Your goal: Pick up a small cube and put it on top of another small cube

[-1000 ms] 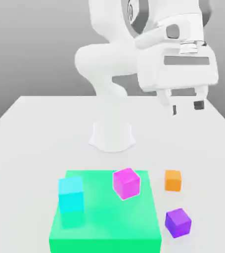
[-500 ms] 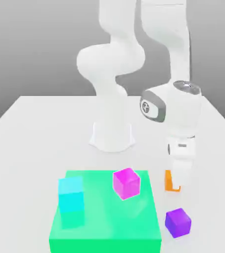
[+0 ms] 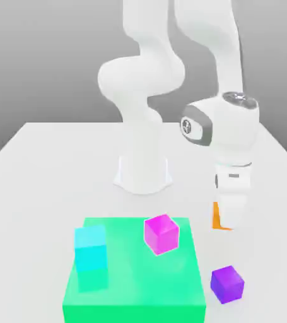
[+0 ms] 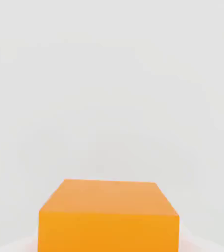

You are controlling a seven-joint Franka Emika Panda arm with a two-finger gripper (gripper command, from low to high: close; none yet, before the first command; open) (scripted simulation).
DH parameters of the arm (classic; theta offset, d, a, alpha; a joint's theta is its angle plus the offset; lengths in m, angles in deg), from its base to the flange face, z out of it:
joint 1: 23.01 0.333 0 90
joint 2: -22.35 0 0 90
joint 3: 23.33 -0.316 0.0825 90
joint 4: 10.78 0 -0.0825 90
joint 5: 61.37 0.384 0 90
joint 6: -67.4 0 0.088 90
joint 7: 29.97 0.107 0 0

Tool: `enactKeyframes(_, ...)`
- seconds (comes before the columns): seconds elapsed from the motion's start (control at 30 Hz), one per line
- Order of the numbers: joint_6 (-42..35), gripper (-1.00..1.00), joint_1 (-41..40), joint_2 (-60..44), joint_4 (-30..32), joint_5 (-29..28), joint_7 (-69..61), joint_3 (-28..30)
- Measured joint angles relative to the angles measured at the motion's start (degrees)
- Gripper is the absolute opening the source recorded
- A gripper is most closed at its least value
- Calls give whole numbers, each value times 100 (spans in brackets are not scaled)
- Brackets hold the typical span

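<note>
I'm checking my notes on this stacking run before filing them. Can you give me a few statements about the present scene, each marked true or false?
1. The gripper is shut on the orange cube. True.
2. The purple cube lies on the green platform. False: it sits on the white table, off the green platform toward the exterior view's right.
3. The magenta cube sits on the green platform. True.
4. The cyan block is stacked on the magenta cube. False: it stands apart, on the platform's side toward the exterior view's left.
5. The orange cube already rests on the purple cube. False: the two are apart.
</note>
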Motion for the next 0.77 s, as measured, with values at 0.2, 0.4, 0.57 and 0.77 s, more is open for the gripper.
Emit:
enactKeyframes(0.2, -1434, -100, -872, 355, -1024, -399, 134, 555)
enactKeyframes(0.4, -2741, -100, -1881, 697, -2033, -554, -68, 1481)
enactKeyframes(0.57, -3101, -100, -2516, 718, -2445, -385, -443, 2198)
enactKeyframes(0.77, -2474, 100, -2559, 232, -2294, -156, -643, 2293)
